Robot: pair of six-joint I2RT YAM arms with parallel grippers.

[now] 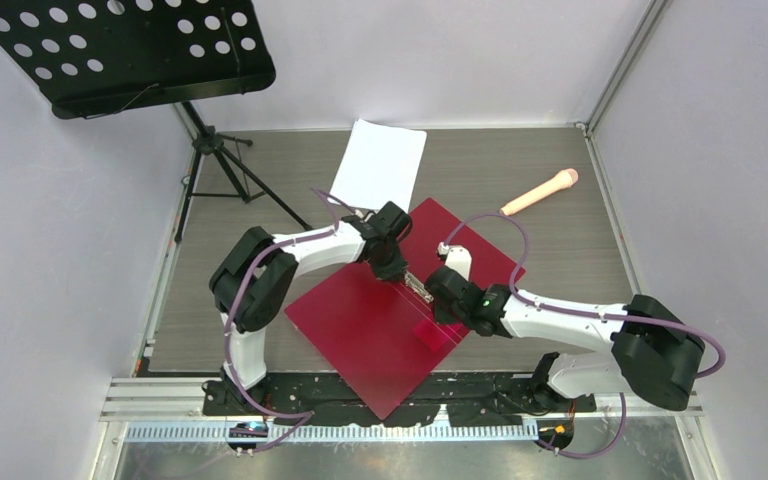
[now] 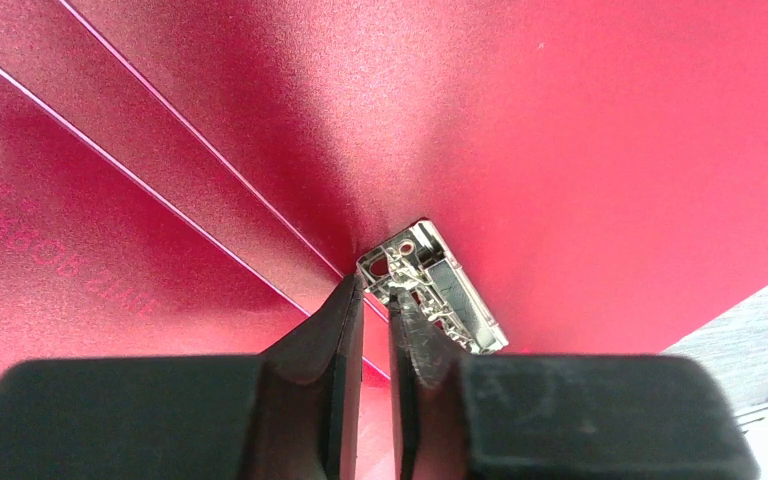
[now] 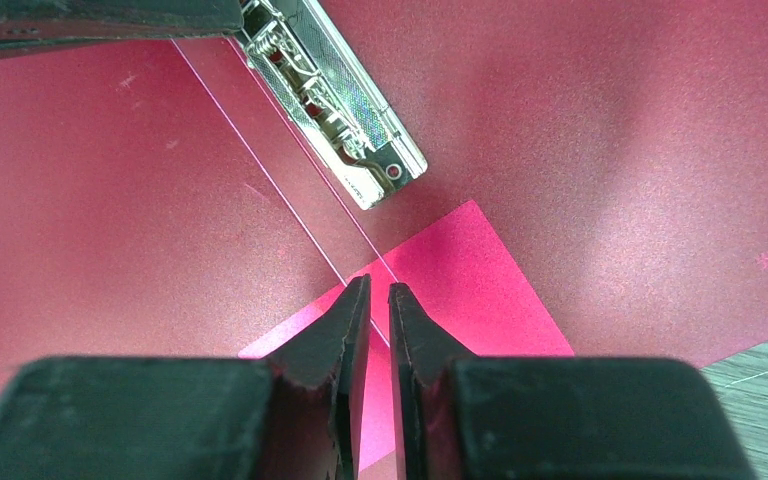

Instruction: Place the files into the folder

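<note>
Left wrist view puts the left gripper (image 2: 375, 300) low over the open folder (image 1: 360, 330). Its fingers are a narrow slit apart, with only red cover and a crease line showing between them. Its right finger (image 2: 415, 335) lies against the end of the metal clip (image 2: 440, 285), and we cannot tell whether it presses on it. On the right wrist view the right gripper (image 3: 380, 285) is just as narrow and holds nothing we can see. Its tips are over the edge of the pink patch (image 3: 470, 280), near the clip's other end. From above, we see both grippers close together along the spine, with the folder spread flat and turned diagonally. Its near corner reaches over the black base plate (image 1: 290, 385) where the arms are bolted. The files (image 1: 380, 165) are outside the folder. They make a white stack at the far edge of the table (image 1: 580, 270), just beside the folder's far corner, and we cannot tell whether the two touch. A pale pink rod (image 1: 540, 192) lies on the grey wood-grain top to the right of the folder, well apart from the files. A black perforated music stand (image 1: 130, 50) on a tripod fills the far left corner. Plain white walls close in the table on three sides, with an aluminium rail (image 1: 620, 65) running up the right corner.
</note>
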